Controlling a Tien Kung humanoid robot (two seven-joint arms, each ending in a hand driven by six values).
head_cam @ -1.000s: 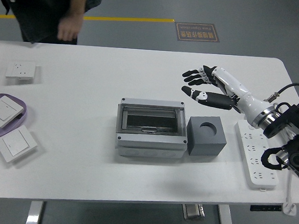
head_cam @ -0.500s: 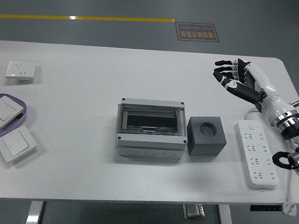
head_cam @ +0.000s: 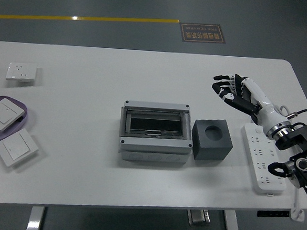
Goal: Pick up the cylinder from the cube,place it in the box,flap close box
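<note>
The right hand (head_cam: 230, 88) is hovering over the white bench (head_cam: 86, 173), up and to the right of the grey cube (head_cam: 212, 139), its fingers spread and holding nothing. The cube's round socket is showing empty; no cylinder is visible. The grey box (head_cam: 153, 134) is sitting just left of the cube, flap down. A white power strip (head_cam: 263, 159) is lying to the cube's right.

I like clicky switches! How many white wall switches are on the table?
2: one switch on the purple plate at the left edge, one bare switch beside it. The socket plate isn't one.
</note>
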